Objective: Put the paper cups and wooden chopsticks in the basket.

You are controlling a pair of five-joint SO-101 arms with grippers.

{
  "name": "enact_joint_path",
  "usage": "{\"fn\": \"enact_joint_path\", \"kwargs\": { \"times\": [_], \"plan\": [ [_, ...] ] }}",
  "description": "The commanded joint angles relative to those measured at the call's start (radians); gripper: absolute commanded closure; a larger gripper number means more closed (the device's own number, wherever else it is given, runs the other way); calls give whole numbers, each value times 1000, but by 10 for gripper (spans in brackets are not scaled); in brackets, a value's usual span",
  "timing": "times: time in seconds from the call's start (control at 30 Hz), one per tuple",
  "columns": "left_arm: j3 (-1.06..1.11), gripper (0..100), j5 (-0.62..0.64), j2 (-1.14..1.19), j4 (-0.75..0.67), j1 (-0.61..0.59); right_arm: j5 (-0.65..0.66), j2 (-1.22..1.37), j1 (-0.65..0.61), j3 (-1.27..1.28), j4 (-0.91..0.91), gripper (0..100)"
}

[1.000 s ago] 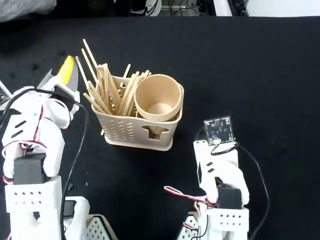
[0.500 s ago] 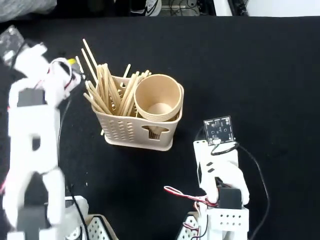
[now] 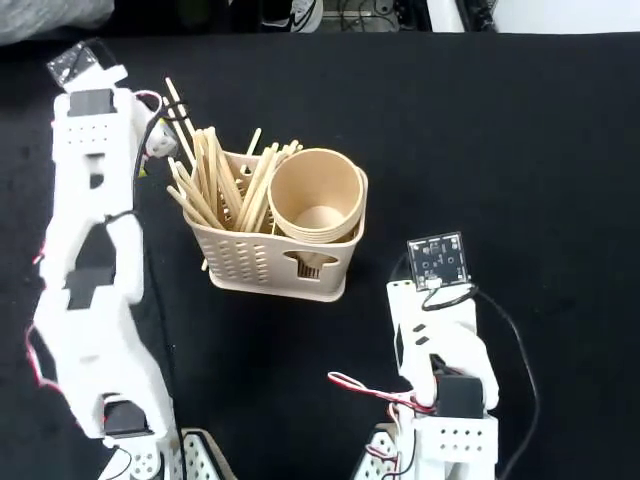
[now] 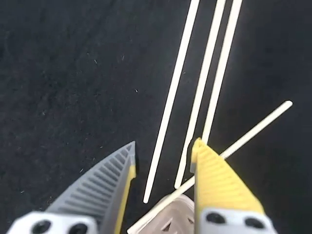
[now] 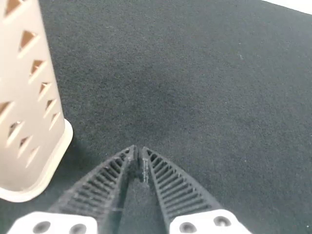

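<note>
High view, and the worry was judged to lie with the wooden chopsticks [image 3: 212,180]. They were seen fanned out of the basket [image 3: 270,268], leaning well over its rim toward the left arm. The left gripper [image 4: 165,144] was seen close over those leaning sticks, grey and yellow jaws held apart with nothing gripped, and the basket's corner showed just beneath. A drop or a sideways sweep from there could have caught the tips, and sticks could have been levered out onto the black table [image 3: 500,150]. The light basket could have been tipped too, cups and all. A closing on one stick could have dragged its neighbours along.

As for the containers, the chopsticks were bundled in the basket compartment nearer the left arm. The paper cups [image 3: 316,195] were stacked upright in the other compartment, mouth up, with nothing seen inside the top cup. With both kinds housed, the task was judged all but done.

Farther out, the right gripper [image 5: 138,150] was seen pressed together and empty, low over the cloth near the basket's wall.
</note>
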Motion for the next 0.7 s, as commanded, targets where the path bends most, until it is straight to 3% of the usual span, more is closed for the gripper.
{"fn": "enact_joint_path", "kwargs": {
  "times": [0.0,0.33,0.67],
  "plan": [
    [-294,807,-23,152,123,2,2,-56,11,-7,3,987],
    [-768,807,-60,474,333,19,2,-56,11,-7,3,987],
    [-918,807,-63,637,336,15,2,-56,12,-7,3,987]
  ]
}}
